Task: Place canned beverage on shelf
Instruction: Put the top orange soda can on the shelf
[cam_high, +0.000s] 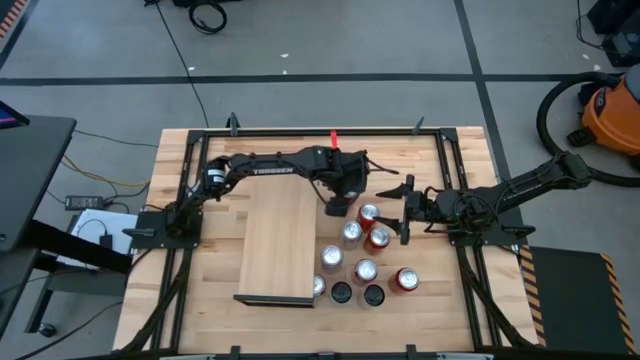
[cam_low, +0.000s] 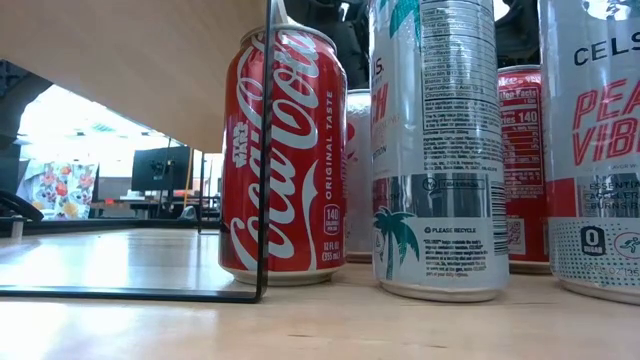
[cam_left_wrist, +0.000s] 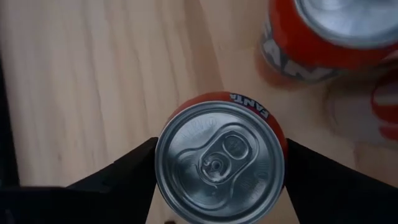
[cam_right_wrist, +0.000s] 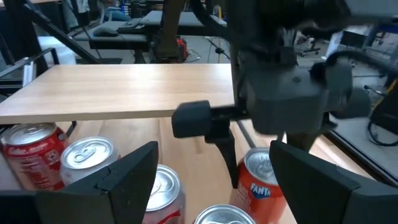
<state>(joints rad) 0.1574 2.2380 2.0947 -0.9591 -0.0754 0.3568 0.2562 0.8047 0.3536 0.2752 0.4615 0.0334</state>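
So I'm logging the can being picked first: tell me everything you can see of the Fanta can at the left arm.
The Fanta can is orange with white-and-blue lettering near its rim and a silver aluminium lid whose pull tab lies flat, so it looks unopened. It stands upright on the butcher-block tabletop, beside the shelf rather than on it, at the far end of the cluster of cans. The left gripper comes down from above, its dark jaws on either side of the can, against or nearly against it.
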